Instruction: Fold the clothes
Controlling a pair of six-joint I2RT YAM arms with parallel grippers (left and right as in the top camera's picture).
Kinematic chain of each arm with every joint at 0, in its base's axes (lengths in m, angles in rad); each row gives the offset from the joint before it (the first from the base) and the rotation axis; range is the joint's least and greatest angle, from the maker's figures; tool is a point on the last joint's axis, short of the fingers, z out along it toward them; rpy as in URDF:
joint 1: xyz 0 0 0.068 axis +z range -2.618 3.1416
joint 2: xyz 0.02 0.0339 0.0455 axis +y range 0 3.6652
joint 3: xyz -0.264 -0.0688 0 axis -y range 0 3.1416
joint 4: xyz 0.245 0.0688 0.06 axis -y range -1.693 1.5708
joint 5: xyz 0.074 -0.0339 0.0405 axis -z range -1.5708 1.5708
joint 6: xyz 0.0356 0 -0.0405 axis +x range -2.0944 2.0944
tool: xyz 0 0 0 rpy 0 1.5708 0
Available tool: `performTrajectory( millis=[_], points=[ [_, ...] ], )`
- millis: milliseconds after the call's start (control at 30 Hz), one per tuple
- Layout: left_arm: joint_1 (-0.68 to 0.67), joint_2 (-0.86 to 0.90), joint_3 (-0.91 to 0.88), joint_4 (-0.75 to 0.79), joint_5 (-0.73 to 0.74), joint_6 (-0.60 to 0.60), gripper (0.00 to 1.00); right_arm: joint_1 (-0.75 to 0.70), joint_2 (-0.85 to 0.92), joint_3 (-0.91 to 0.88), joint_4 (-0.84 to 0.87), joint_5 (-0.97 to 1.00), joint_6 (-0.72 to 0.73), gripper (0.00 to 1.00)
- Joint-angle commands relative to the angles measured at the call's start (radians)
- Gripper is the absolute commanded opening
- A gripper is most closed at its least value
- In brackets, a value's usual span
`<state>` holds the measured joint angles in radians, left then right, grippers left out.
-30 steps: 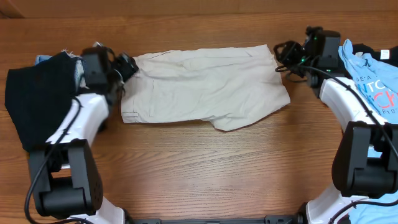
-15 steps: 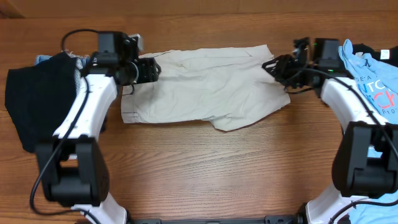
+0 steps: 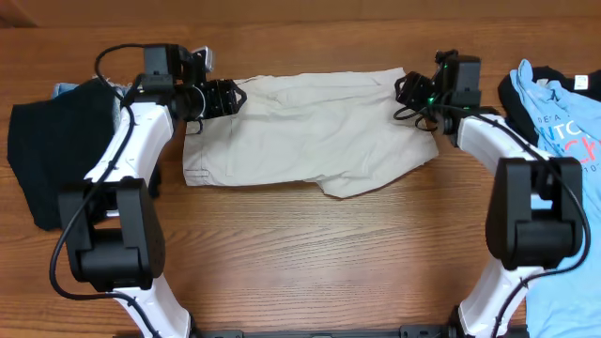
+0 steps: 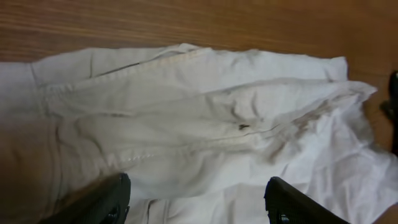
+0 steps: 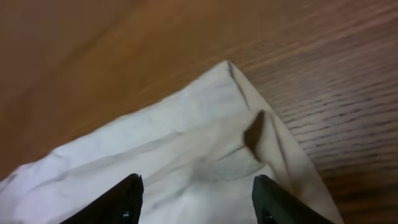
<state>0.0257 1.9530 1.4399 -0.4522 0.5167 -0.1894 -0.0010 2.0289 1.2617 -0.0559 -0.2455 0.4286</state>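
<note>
On the wooden table (image 3: pixel 300 253) the khaki shorts (image 3: pixel 310 131) run lengthwise from the left gripper (image 3: pixel 232 97), fingers apart above one end, to the right gripper (image 3: pixel 405 90), likewise spread above the opposite corner; the right looks nearer.

The overhead camera looks straight down on the whole counter (image 3: pixel 300 244) from well above. Both wrist cameras sit close over the beige shorts (image 3: pixel 310 131), the left at 1 end, the right at a corner; all 3 views share them.
</note>
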Motion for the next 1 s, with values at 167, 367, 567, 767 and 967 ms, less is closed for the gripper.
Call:
performTrajectory(
  millis=[167, 367, 567, 767, 967],
  points=[
    [0.061, -0.012, 0.031, 0.008, 0.181, -0.016, 0.73, -0.014, 0.071, 0.014, 0.087, 0.021, -0.013, 0.57],
    [0.096, -0.014, 0.031, 0.03, 0.276, -0.016, 0.73, -0.011, 0.103, 0.014, 0.14, 0.019, -0.005, 0.5],
    [0.135, -0.014, 0.031, 0.034, 0.288, -0.016, 0.72, -0.009, 0.113, 0.021, 0.145, -0.029, 0.011, 0.18],
    [0.16, -0.014, 0.031, 0.002, 0.203, -0.015, 0.75, -0.027, 0.097, 0.087, 0.143, -0.189, 0.011, 0.04],
    [0.157, -0.013, 0.031, -0.053, -0.001, 0.006, 0.81, -0.028, 0.062, 0.125, 0.138, -0.213, 0.013, 0.04]
  ],
)
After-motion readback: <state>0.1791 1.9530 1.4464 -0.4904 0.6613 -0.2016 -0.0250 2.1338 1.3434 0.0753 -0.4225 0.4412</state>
